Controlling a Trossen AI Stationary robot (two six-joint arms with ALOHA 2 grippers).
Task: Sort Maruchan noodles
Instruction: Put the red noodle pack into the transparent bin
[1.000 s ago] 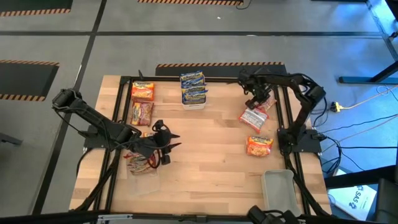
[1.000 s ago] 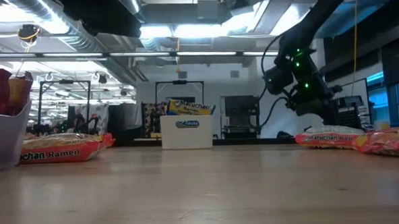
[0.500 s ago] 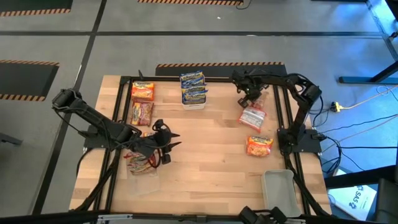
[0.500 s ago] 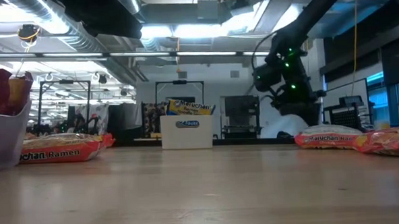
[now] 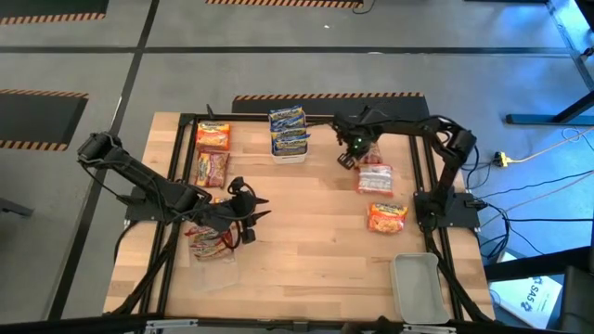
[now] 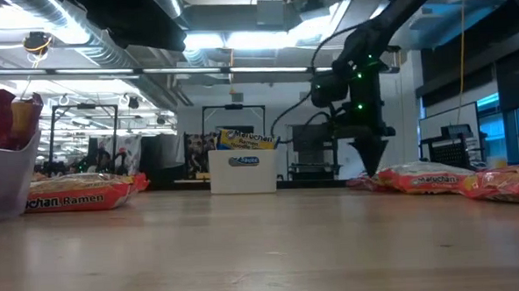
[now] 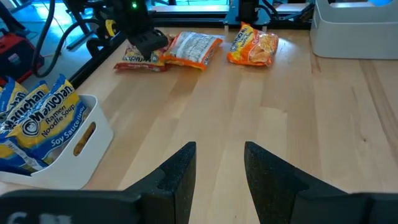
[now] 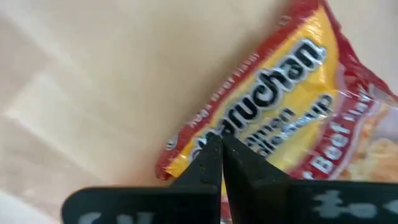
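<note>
My right gripper (image 5: 349,153) is shut and points down at the far right of the table, on the end of a red Maruchan packet (image 8: 280,106) that lies flat on the wood. A second packet (image 5: 375,177), pale back up, lies beside it. An orange packet (image 5: 387,216) lies nearer. Blue packets stand in a white tub (image 5: 289,132) at the far edge. An orange packet (image 5: 213,135) and a red packet (image 5: 211,169) lie far left. My left gripper (image 7: 217,162) is open, hovering beside a clear tub (image 5: 212,252) that holds packets. My right gripper has its shut fingertips (image 8: 211,155) on the end edge (image 8: 186,140) of the red packet, coming from above and pointing down. The packet lies flat on the table (image 7: 140,60). The fingers hide whether the edge seam sits between them.
An empty tub (image 5: 415,283) stands at the near right corner. A black frame (image 5: 176,176) runs around the table top. Bare wood (image 5: 306,241) spreads across the middle and near side. The arm bases stand at the left and right edges.
My right gripper has moved toward the table's left, from above the right-hand packets to the end of the red one. The packets there have shifted and turned a little, and one end now reaches farther left. My left arm has kept still.
</note>
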